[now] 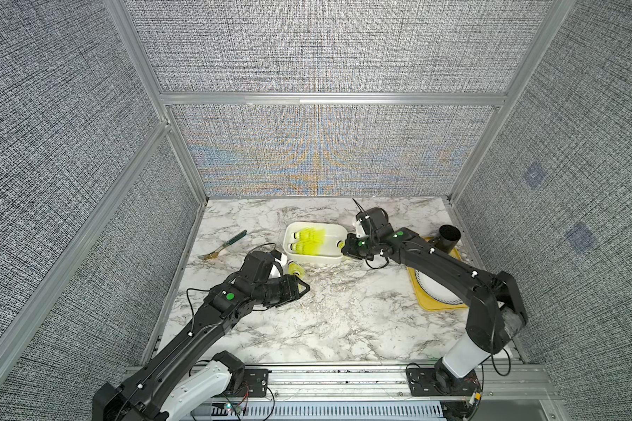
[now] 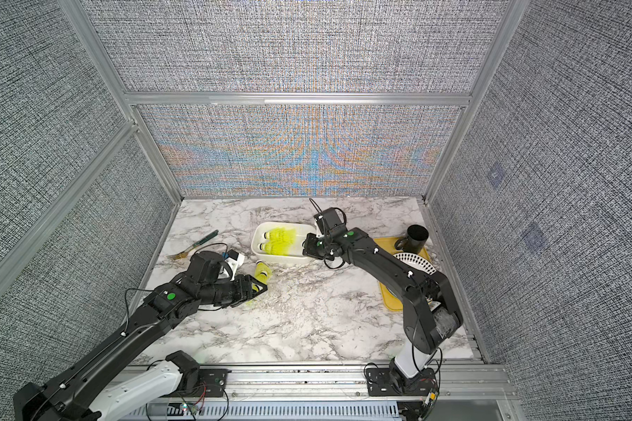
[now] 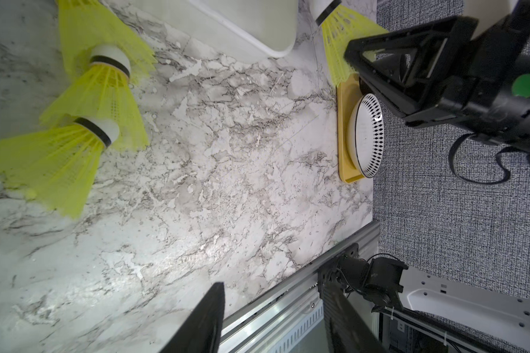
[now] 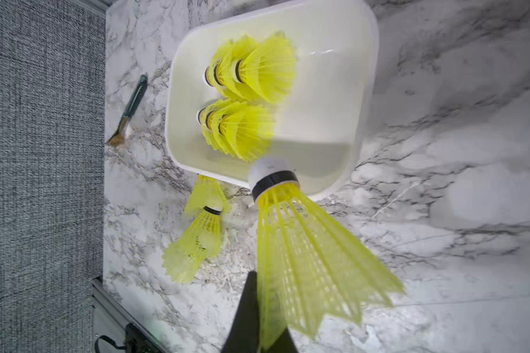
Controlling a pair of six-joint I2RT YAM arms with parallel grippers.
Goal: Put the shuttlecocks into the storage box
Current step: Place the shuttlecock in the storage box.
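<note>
Shuttlecocks (image 4: 251,76) lie in the storage box (image 1: 318,259) as two nested rows, caps toward the end nearer the left arm (how many are in each row is hard to make out). The right pincer (image 1: 346,248) is clamped tight on the skirt of a held shuttlecock (image 4: 306,259), which is off the surface (image 1: 343,320), its white cap over the rim at the box's opposite end. Loose shuttlecocks (image 3: 101,101) lie on the marble just in front of the box, partly nested. The left pincer (image 1: 301,288) is beside them, jaws apart with nothing between. A fork (image 1: 221,248) lies left of the box. Well to the right, a yellow tray (image 1: 442,307) carries a plate (image 1: 429,289), and a black cup (image 1: 449,238) stands at its far end.
</note>
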